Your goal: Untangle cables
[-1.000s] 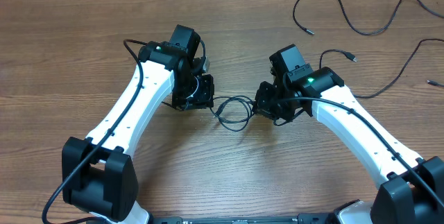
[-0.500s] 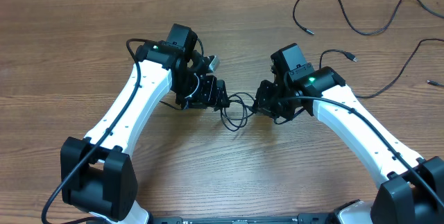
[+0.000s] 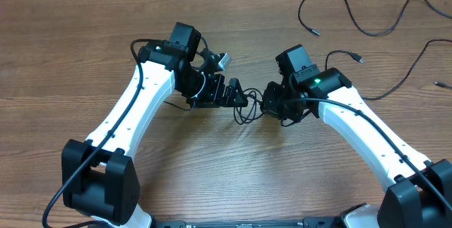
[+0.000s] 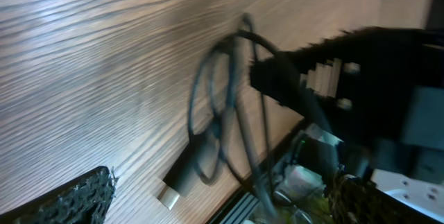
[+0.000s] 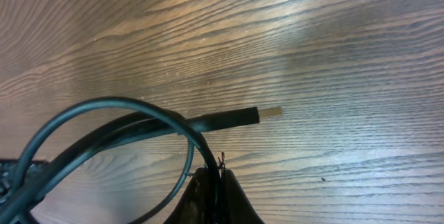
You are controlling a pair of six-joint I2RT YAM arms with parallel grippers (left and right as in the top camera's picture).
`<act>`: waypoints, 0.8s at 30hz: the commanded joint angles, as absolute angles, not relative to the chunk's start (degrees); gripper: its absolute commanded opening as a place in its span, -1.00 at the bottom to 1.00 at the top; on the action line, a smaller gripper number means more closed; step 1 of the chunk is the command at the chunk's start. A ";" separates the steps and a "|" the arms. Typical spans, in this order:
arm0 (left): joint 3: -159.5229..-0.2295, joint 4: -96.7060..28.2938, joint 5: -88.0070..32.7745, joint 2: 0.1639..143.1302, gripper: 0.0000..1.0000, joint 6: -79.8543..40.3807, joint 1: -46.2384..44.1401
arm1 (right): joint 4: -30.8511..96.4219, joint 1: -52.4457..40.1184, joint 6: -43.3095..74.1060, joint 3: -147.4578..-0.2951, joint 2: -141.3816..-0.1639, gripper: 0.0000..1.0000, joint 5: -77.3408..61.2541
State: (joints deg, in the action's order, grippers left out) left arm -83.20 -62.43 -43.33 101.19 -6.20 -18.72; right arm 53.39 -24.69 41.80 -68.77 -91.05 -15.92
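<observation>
The left hand [image 3: 234, 92] has sprung wide open and empty, leaving the cable [image 3: 248, 111] to the clamped right hand [image 3: 269, 105] beside it; a fresh grasp likely follows.

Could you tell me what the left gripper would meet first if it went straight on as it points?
Probably the coiled cable just ahead of the left gripper, with the right gripper, shut on that coil, right behind it; depth is unclear.
</observation>
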 commanded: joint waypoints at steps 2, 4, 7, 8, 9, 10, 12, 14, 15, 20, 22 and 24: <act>-83.72 -61.69 -47.07 100.18 1.00 -4.78 -18.39 | 53.47 -24.38 41.93 -68.58 -90.96 -0.93 -14.17; -83.72 -61.30 -45.71 100.18 0.99 -6.98 -18.41 | 53.91 -24.38 41.78 -68.58 -90.96 -0.93 -13.47; -83.72 -61.01 -46.13 100.18 0.99 -7.51 -18.41 | 54.83 -24.38 41.80 -68.58 -90.96 -0.93 -11.62; -83.72 -60.95 -45.95 100.18 0.99 -7.51 -18.41 | 54.96 -24.38 41.80 -68.58 -90.96 -0.93 -11.68; -83.72 -60.82 -45.36 100.18 0.99 -7.55 -18.41 | 54.94 -24.38 41.78 -68.58 -90.96 -0.93 -12.27; -83.72 -60.75 -43.33 100.18 0.98 -8.58 -18.41 | 54.74 -24.38 41.76 -68.58 -90.96 -0.93 -13.72; -83.72 -60.86 -36.91 100.18 0.99 -13.02 -18.41 | 53.82 -24.36 40.99 -68.58 -90.96 -0.93 -18.31; -83.70 -61.73 -28.53 100.18 0.99 -19.40 -18.44 | 50.89 -24.36 36.49 -68.58 -90.96 -0.92 -27.77; -83.70 -62.11 -26.87 100.18 0.99 -21.10 -18.44 | 49.67 -24.38 34.76 -68.58 -90.96 -0.93 -31.46; -83.68 -62.41 -26.83 100.18 0.99 -21.87 -18.46 | 45.98 -24.38 31.42 -68.58 -90.96 -0.93 -38.59; -83.68 -62.41 -26.79 100.18 0.99 -21.82 -18.46 | 46.85 -24.38 31.55 -68.58 -90.96 -0.93 -33.82; -83.68 -62.41 -26.76 100.18 0.99 -21.43 -18.46 | 48.84 -24.38 32.25 -68.58 -90.96 -0.93 -27.42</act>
State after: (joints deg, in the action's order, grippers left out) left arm -83.20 -62.35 -28.53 101.19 -20.01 -18.65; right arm 47.81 -24.47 33.41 -68.71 -91.05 -32.08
